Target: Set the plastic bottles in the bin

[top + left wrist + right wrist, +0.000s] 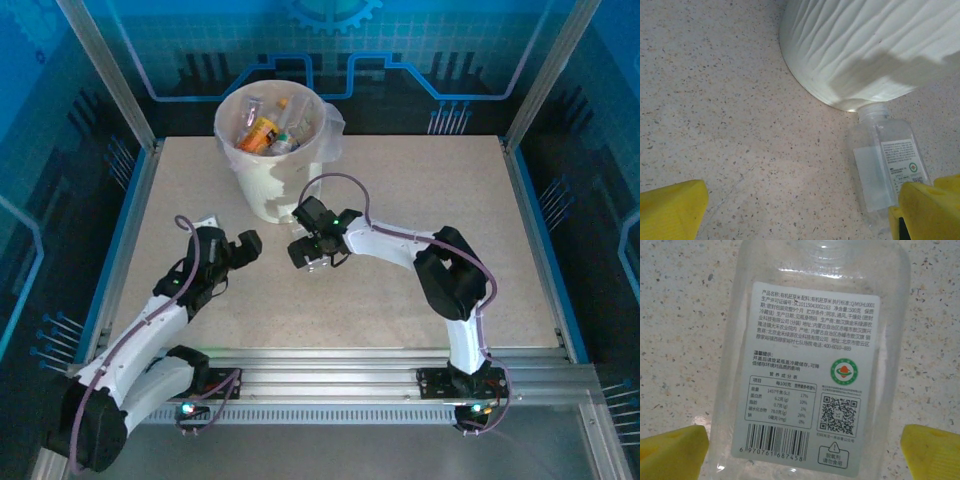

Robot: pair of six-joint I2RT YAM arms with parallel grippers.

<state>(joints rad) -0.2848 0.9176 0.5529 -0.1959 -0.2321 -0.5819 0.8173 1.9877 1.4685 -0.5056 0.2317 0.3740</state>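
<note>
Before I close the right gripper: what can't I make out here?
Top view: the table bottle, mostly hidden under the right gripper.
Right wrist view: its cap and base, cut off by frame edges.
Top view: count of bottles in the bin, overlapping and small.

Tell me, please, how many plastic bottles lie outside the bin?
1: a clear, white-labelled plastic bottle on the speckled table beside the white round bin, under the right tool; arms may hide others.

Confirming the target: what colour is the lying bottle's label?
Label white, black print; right wrist view.
</note>
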